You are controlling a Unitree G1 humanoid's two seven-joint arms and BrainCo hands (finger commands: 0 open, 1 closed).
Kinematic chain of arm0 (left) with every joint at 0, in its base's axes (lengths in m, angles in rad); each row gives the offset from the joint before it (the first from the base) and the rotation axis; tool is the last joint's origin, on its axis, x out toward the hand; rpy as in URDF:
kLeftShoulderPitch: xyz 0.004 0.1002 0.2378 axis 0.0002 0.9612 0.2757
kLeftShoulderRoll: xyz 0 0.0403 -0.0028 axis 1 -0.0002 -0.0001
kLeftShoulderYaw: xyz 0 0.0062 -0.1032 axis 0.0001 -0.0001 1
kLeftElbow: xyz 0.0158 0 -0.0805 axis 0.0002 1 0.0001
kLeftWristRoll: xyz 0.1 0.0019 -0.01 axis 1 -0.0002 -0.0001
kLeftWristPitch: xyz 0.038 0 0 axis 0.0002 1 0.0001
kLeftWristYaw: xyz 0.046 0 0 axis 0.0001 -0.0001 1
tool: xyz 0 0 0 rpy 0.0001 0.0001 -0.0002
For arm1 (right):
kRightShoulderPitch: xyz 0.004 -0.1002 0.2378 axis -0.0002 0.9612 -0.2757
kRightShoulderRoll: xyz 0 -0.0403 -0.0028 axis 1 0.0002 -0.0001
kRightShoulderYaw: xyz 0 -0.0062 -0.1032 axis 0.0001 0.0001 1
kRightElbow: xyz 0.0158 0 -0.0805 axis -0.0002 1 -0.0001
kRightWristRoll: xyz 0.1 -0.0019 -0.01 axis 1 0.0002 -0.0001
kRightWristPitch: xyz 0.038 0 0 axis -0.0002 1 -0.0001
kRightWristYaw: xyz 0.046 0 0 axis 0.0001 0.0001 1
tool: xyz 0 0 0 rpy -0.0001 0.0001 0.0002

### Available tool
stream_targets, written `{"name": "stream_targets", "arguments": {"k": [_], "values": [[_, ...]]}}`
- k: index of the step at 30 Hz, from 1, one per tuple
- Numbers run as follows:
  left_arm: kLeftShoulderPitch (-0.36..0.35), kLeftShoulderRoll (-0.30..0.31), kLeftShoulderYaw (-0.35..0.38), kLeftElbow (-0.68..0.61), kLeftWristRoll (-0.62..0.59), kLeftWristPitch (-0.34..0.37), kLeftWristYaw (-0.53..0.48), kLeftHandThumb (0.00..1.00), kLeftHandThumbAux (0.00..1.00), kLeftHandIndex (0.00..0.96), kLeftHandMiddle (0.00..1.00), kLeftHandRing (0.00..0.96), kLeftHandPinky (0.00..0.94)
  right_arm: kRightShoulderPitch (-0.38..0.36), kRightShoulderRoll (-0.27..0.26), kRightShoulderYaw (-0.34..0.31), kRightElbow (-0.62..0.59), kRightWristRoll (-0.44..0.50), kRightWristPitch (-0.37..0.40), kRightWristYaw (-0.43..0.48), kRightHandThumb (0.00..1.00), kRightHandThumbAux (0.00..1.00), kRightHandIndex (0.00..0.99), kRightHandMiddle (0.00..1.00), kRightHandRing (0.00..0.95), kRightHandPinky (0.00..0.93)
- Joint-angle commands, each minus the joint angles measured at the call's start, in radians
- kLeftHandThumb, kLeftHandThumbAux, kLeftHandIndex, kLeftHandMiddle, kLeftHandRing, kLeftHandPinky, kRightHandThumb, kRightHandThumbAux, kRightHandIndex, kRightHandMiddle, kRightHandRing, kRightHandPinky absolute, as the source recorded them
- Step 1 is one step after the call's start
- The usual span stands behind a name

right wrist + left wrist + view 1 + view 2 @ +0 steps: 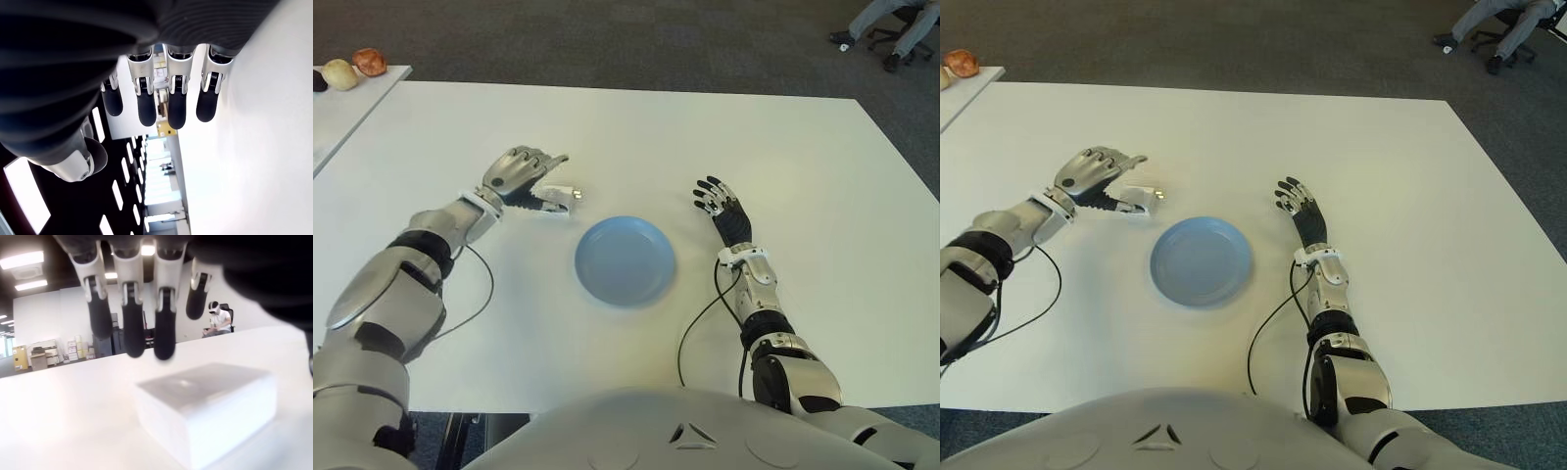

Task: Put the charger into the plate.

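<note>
1. Charger [560, 197]: a small white block lying flat on the white table [822, 196], to the left of the blue plate [625, 259] and a little farther from the robot, apart from its rim.
2. Left hand [521, 173] hovers directly over the charger, palm down. In the left wrist view its fingers [131, 328] hang curved above the block [210, 406] with a clear gap under the tips, so they are released and grasp nothing.
3. Plate sits near the middle of the table in front of the robot, between the two arms, with nothing in it.
4. Right hand [722, 208] shows to the right of the plate, near it but not touching, palm facing sideways. Its fingers [176, 105] are stretched out and slightly spread, holding nothing.
5. Second table [352, 103] stands at the far left, with rounded objects [354, 68] on it.
6. Person seated on an office chair [891, 24] is partly visible at the far right, on the dark floor beyond the table.
</note>
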Motion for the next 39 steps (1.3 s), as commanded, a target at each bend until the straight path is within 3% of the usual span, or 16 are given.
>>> {"name": "stream_targets", "arguments": {"k": [1,28,39], "values": [[-0.002,0.004,-0.005,-0.017,0.017,-0.015,-0.061,0.303,0.127,0.002,0.001,0.0,0.0,0.067,0.011,0.001,0.069,-0.004,0.042,-0.008,0.15,0.638,0.125,0.207,0.2,0.213],[-0.038,0.005,0.034,-0.025,0.003,-0.032,-0.208,0.327,0.134,0.0,0.0,0.0,0.0,0.057,0.008,0.001,0.091,-0.007,0.023,-0.006,0.186,0.628,0.1,0.223,0.212,0.207],[-0.043,-0.056,0.003,0.094,0.021,-0.013,-0.264,0.359,0.129,0.0,0.0,0.0,0.0,0.063,0.007,0.002,0.083,-0.007,0.021,-0.005,0.185,0.636,0.099,0.228,0.216,0.215]]}}
